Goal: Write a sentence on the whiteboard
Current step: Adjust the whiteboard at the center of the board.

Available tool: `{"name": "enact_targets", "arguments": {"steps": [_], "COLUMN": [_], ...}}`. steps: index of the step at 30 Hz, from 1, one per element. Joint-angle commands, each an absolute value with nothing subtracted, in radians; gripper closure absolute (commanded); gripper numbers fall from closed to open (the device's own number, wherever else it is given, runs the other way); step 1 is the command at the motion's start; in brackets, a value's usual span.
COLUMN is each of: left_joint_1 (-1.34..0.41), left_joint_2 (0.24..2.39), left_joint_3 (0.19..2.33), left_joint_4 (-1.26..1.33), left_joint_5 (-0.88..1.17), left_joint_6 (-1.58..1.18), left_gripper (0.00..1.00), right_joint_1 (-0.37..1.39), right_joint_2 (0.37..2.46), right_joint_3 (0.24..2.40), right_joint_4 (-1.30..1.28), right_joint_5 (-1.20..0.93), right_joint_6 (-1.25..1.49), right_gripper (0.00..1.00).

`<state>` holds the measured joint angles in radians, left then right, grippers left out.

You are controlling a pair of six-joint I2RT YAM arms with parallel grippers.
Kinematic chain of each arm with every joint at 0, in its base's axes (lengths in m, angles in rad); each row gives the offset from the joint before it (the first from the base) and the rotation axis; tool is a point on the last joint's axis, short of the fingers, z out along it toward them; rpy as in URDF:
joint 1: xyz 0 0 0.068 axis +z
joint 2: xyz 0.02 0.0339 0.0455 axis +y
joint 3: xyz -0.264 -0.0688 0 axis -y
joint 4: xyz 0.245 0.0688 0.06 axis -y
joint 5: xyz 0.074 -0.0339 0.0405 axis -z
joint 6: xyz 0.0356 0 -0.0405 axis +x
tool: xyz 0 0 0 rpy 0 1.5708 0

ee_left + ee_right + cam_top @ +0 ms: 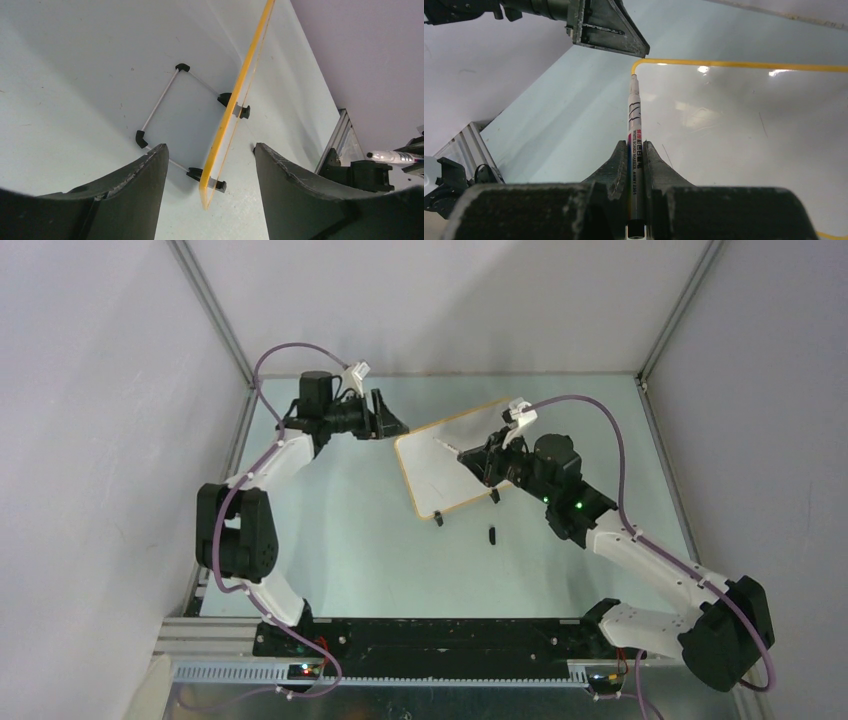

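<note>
Clamped tight in the right pincer [636, 145]: a whiteboard marker [634, 110], uncapped, nib pointing straight ahead. Just beyond that nib, the upper corner of the whiteboard [749, 135], standing on its clip feet on the tabletop [340, 530], with no lettering to be seen on the part of the face in view. Further out, past that corner, the left pincer [210, 147], fingers apart and straddling the board's orange edge, touching neither side as far as can be told. Likeliest trouble: pressing the nib down before closing that far grip, and so tipping or sliding the light board away from the right pincer. Could also start too close to the corner, running off onto the frame or leaving the first letters cramped. Might skew the board by closing the left fingers off-centre, dragging the face out from under the nib. Worth watching the marker as well: could slide back between the right fingers under writing pressure, given so thin a barrel.
</note>
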<state>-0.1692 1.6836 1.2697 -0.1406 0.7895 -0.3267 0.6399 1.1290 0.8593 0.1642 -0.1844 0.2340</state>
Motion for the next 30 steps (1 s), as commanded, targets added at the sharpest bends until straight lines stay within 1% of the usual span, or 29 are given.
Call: {"name": "enact_targets", "arguments": {"steps": [1, 6, 12, 14, 16, 19, 23, 30], "left_joint_1": [-0.188, -0.225, -0.237, -0.236, -0.233, -0.224, -0.206, -0.182], "left_joint_2": [1.693, 1.712, 1.726, 1.72, 1.714, 1.713, 1.709, 1.693], "left_joint_3": [1.283, 1.327, 1.347, 1.345, 1.335, 1.312, 1.257, 1.25], "left_joint_4": [-0.192, -0.309, -0.343, -0.327, -0.288, -0.195, -0.034, -0.039], "left_joint_5": [0.795, 0.75, 0.756, 0.781, 0.86, 0.924, 0.969, 0.945], "left_joint_6": [-0.235, -0.132, -0.11, -0.116, -0.14, -0.207, -0.325, -0.334], "left_gripper": [0.31, 0.35, 0.43, 0.43, 0.41, 0.4, 0.45, 0.53], "right_joint_1": [0.648, 0.653, 0.655, 0.655, 0.657, 0.658, 0.66, 0.68], "right_joint_2": [1.138, 1.119, 1.114, 1.116, 1.121, 1.13, 1.147, 1.189], "right_joint_3": [0.873, 0.825, 0.81, 0.807, 0.807, 0.807, 0.808, 0.899], "right_joint_4": [0.158, 0.18, 0.189, 0.189, 0.189, 0.198, 0.214, 0.117], "right_joint_5": [-0.177, -0.141, -0.155, -0.158, -0.161, -0.168, -0.177, -0.144], "right_joint_6": [0.189, 0.173, 0.17, 0.169, 0.169, 0.169, 0.173, 0.171], "right_gripper": [1.0, 1.0, 1.0, 1.0, 1.0, 1.0, 1.0, 1.0]}}
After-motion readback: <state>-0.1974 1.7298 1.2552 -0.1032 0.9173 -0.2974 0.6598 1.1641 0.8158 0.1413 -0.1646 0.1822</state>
